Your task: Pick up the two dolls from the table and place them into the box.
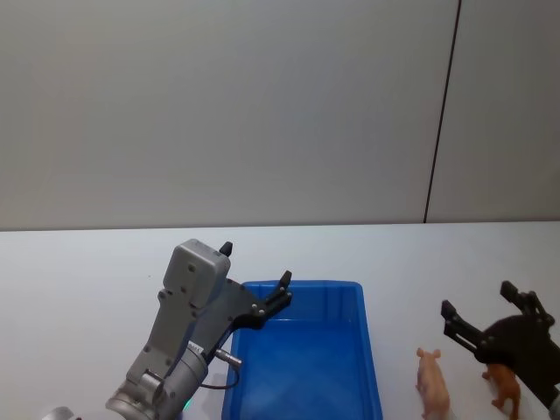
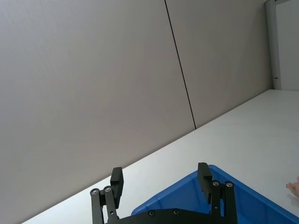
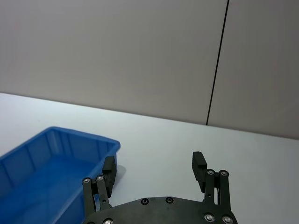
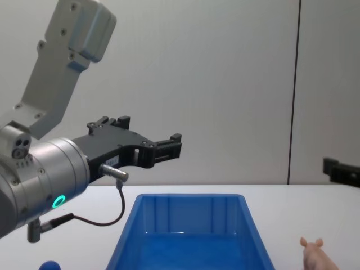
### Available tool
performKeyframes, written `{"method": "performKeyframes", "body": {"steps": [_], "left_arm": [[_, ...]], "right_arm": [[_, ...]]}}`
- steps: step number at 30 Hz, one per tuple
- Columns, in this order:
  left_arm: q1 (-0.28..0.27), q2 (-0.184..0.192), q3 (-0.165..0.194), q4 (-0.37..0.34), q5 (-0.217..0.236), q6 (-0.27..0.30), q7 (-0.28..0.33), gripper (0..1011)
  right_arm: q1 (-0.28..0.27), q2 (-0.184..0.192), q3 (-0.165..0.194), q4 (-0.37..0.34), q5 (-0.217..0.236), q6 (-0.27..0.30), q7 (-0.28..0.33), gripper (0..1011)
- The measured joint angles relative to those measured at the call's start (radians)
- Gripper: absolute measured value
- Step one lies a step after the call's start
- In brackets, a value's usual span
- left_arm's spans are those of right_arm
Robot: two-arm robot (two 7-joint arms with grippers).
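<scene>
The blue box [image 1: 302, 287] sits on the white table [image 1: 79, 271] in front of me, its inside bare in the head view. A pale pink pig doll [image 1: 432, 381] stands to its right, and a brown lion doll [image 1: 505, 387] stands further right, partly behind my right gripper [image 1: 478, 299]. That gripper hovers open above the two dolls, holding nothing. My left gripper [image 1: 255, 264] is open and raised over the box's left rear corner. In the chest view the left gripper [image 4: 148, 130] hangs well above the box [image 4: 191, 203], and the pig [image 4: 315, 254] shows at the bottom right.
A small blue ball [image 4: 49, 265] lies on the table left of the box, under my left arm. A plain grey wall with a dark vertical seam [image 1: 442, 114] stands behind the table. Bare tabletop stretches behind the box and to its left.
</scene>
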Motion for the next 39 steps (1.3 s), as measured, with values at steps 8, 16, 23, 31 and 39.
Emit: {"method": "performKeyframes", "body": {"steps": [8, 16, 23, 31, 39], "left_arm": [[0.000, 0.000, 0.000, 0.000, 0.000, 0.000, 0.000, 1003], [0.000, 0.000, 0.000, 0.000, 0.000, 0.000, 0.000, 1003], [0.000, 0.000, 0.000, 0.000, 0.000, 0.000, 0.000, 1003], [0.000, 0.000, 0.000, 0.000, 0.000, 0.000, 0.000, 1003], [0.000, 0.000, 0.000, 0.000, 0.000, 0.000, 0.000, 1003]], "right_arm": [[-0.028, 0.042, 0.031, 0.015, 0.034, 0.035, 0.016, 1001], [-0.056, 0.073, 0.051, 0.021, 0.057, 0.073, 0.023, 1001], [-0.072, 0.088, 0.061, 0.030, 0.076, 0.116, 0.031, 1001], [-0.073, 0.085, 0.061, 0.056, 0.094, 0.167, 0.039, 1001], [-0.066, 0.074, 0.053, 0.078, 0.096, 0.200, 0.043, 901]]}}
